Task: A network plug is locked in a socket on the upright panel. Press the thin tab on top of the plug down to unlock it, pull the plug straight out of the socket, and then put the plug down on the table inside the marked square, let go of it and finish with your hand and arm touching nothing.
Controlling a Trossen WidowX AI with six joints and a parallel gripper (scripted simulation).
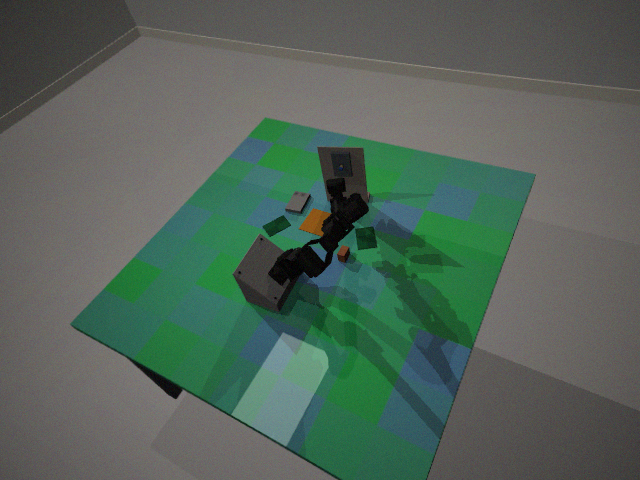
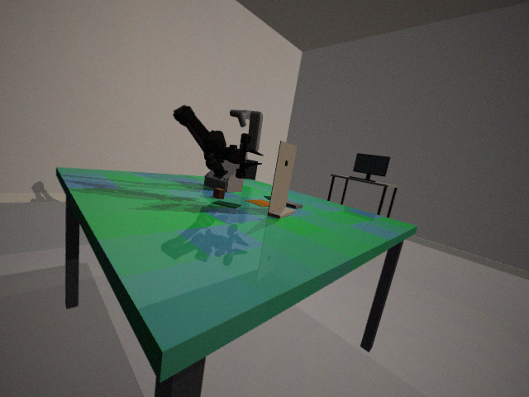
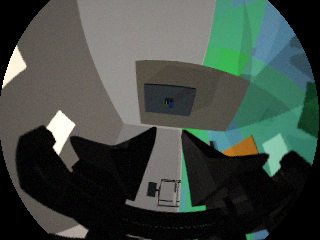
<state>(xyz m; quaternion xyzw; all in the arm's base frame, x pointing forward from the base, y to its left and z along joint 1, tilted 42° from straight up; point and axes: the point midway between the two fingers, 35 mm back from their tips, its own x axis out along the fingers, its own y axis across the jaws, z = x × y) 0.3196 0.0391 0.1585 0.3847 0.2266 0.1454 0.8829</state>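
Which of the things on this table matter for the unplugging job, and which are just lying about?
For the job:
- upright panel
- blue plug at its socket
- orange square, presumably the marked one

Apparently just lying about:
- two dark green patches
- small red-brown block
- flat grey box

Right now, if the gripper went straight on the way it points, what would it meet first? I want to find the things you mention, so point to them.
Likely the upright panel [image 1: 357,178] [image 2: 278,188] [image 3: 215,100], near its dark socket plate [image 1: 336,156] [image 3: 155,100]; the gripper [image 1: 336,180] [image 2: 262,159] [image 3: 168,131] has a gap before it. Exact contact height is unclear.
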